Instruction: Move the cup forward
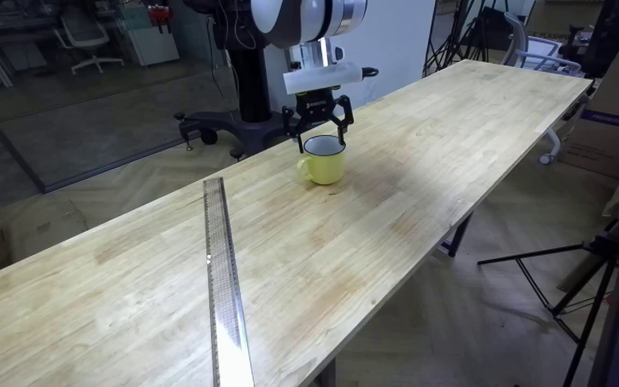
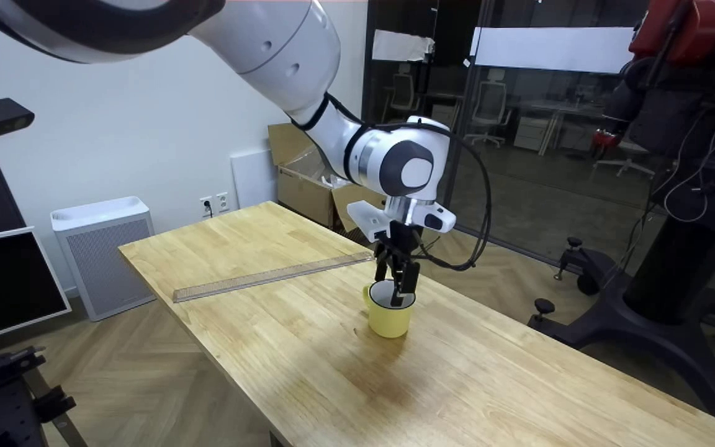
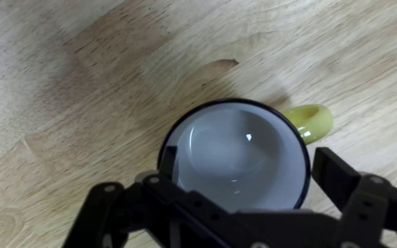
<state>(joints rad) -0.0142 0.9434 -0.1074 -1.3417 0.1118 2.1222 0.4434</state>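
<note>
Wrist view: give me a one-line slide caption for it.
Open gripper over the cup, white inside and dark-rimmed, its yellow handle at upper right, on the table.

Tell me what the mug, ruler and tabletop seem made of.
Yellow mug: probably glazed ceramic or enamelled metal, glossy with sharp highlights. Ruler: likely clear plastic, shiny; wood tone shows through and glare catches it. Tabletop: apparently wood, satin-looking, with grain and joined strips visible.

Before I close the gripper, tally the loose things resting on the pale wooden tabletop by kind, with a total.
Round yellow mug with white interior and dark rim: 1
Long, straight, see-through ruler: 1
Total: 2
</note>
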